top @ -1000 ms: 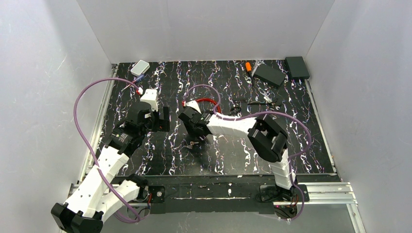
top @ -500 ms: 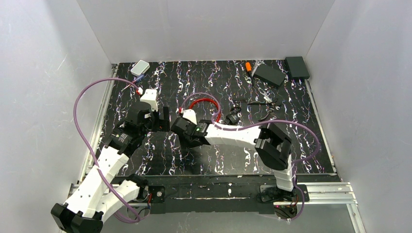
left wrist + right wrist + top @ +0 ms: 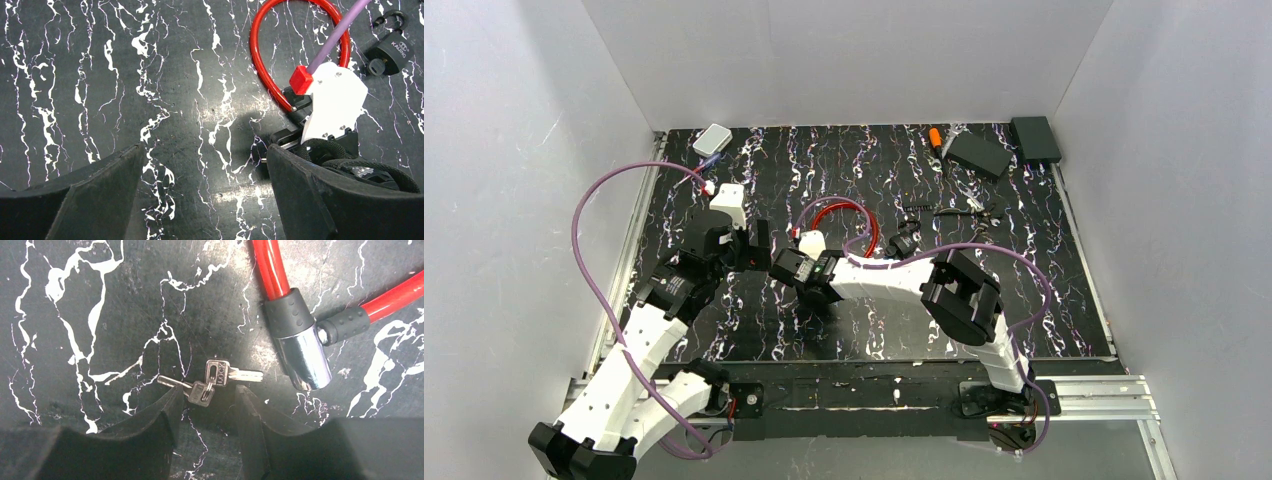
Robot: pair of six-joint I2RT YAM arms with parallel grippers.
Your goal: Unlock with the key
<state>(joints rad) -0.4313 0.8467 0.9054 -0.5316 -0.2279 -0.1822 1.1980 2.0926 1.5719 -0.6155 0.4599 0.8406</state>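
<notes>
Keys (image 3: 220, 374) between jaws of half-open right gripper (image 3: 206, 392), red cable lock (image 3: 302, 360) just beside; left gripper (image 3: 205, 150) wide, empty.

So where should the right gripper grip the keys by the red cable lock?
Take the keys at their heads, where the ring joins them, from straight above. They lie flat on the table with blades pointing opposite ways, so the bunched middle is thickest. The right gripper has its jaws either side of it.

I count two keys (image 3: 220, 374) on one ring (image 3: 202, 390), one red cable lock (image 3: 300, 352), one black padlock (image 3: 390, 50), two black boxes (image 3: 979, 152).
</notes>
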